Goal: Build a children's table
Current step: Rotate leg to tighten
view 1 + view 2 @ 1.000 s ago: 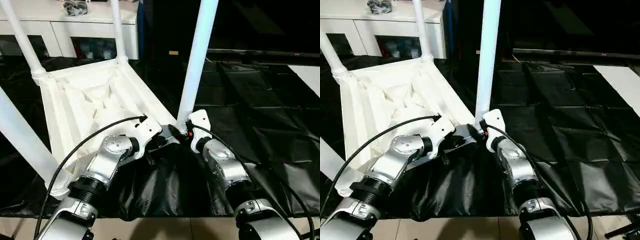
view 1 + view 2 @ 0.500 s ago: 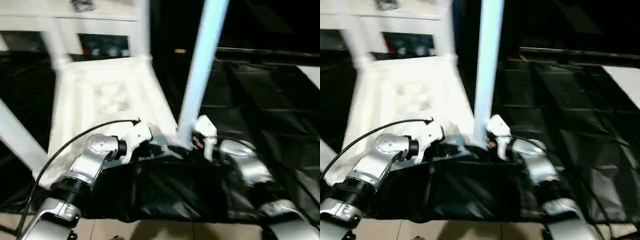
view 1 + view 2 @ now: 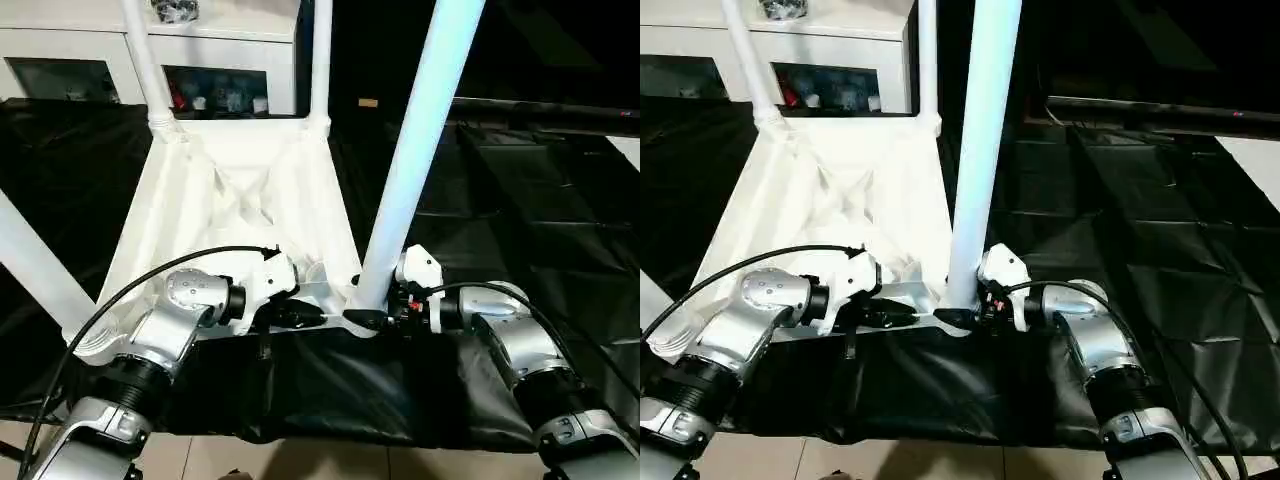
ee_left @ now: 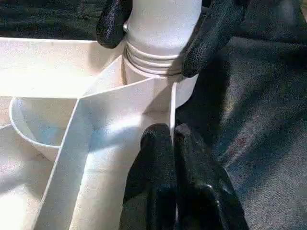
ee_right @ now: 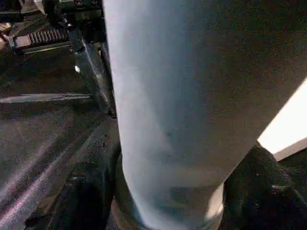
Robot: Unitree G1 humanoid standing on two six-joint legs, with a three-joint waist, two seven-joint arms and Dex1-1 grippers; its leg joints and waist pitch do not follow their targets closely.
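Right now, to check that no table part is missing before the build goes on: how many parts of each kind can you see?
legs: 4
tabletop: 1
Total: 5

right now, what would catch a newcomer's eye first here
The upside-down white table top on the black sheet, its legs sticking up. Nearest, the right gripper clamps the base of the near leg at its corner socket, while the left gripper pinches the table's edge beside it.
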